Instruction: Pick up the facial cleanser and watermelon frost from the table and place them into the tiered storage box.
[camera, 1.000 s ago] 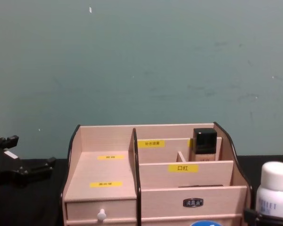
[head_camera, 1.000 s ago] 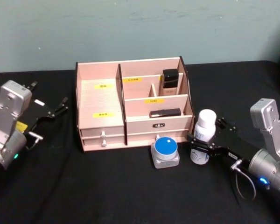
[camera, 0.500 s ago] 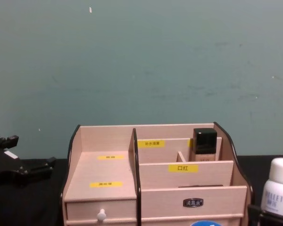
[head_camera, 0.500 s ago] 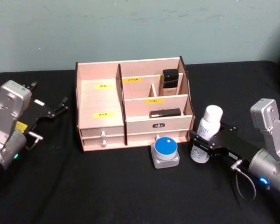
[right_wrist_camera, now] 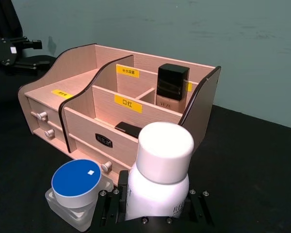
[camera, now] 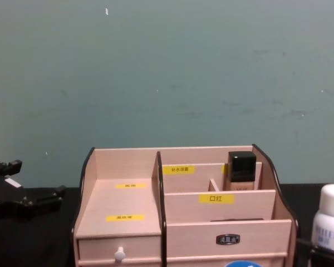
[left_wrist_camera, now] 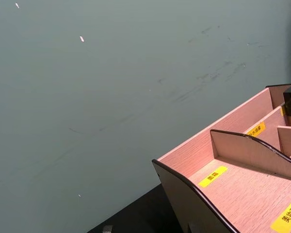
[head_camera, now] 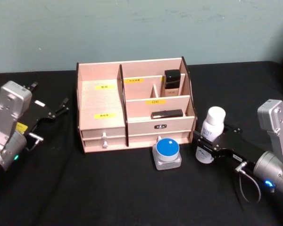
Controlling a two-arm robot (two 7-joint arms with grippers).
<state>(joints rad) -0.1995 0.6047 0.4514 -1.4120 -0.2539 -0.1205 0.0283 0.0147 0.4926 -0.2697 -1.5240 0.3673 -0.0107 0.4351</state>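
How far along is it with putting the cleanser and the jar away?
Neither item is in the tiered storage box yet. In hand: the right gripper is shut on the tilted facial cleanser. To do: stowing it, then the watermelon frost before the box. The left gripper sits parked.

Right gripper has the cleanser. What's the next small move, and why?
Probably lift it straight up. The right gripper is shut on the facial cleanser, which leans low beside the right wall of the tiered storage box, with the watermelon frost close by in front of the box. Rising first should clear both. The left gripper sits parked left of the box.
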